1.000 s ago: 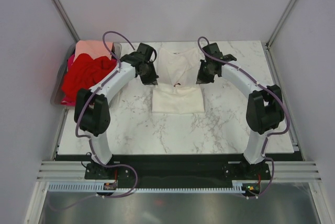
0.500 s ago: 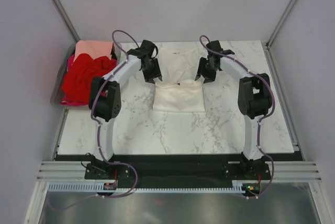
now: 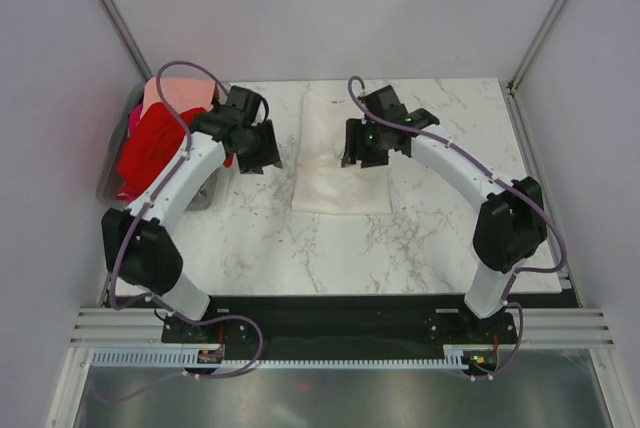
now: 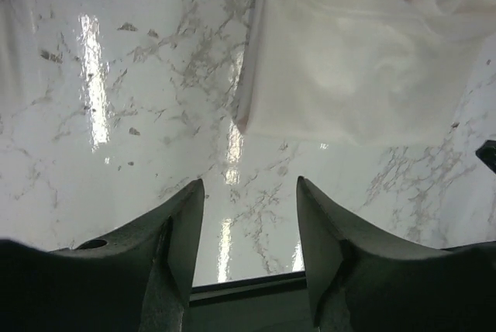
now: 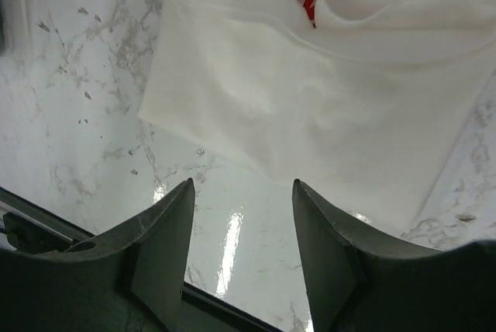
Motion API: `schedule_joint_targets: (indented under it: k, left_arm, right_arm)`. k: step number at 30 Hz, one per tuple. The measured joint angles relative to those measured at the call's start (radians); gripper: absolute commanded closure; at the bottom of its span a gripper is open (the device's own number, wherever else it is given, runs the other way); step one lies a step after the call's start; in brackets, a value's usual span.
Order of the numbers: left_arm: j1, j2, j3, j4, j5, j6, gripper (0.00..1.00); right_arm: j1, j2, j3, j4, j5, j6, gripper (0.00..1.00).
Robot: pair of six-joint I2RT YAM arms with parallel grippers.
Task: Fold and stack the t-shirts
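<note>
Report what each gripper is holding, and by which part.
Nothing is held. The left gripper and the right gripper are both open and empty; the cream-white t-shirt lies loose on the table.

Table (image 3: 430, 238): white marble top, grey veining, glossy; glare streaks in both wrist views.
Clear plastic bin (image 3: 106, 186): far-left corner of table, beside left wall.
Enclosure walls (image 3: 330, 8): plain white, three sides.
Black strip (image 3: 340, 303): along table's near edge.
Metal rail (image 3: 340, 328): just in front of strip.
</note>
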Motion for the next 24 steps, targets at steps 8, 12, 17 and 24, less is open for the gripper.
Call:
schedule_joint_targets:
  k: [8,12,17,24]
  left_arm:
    - [0.000,-0.270,-0.339,-0.024,-0.006,0.029,0.43]
    - [0.000,-0.425,-0.436,-0.026,-0.051,0.048,0.44]
    - [0.000,-0.563,-0.553,0.001,-0.076,0.051,0.44]
    - [0.000,-0.588,-0.669,0.055,-0.048,0.048,0.44]
  right_arm:
    - [0.095,0.228,0.050,0.001,0.016,0.004,0.40]
    - [0.095,0.348,0.170,-0.037,0.087,-0.016,0.40]
    - [0.080,0.499,0.384,-0.083,0.200,-0.053,0.39]
    - [0.011,0.718,0.756,-0.121,0.308,-0.128,0.39]
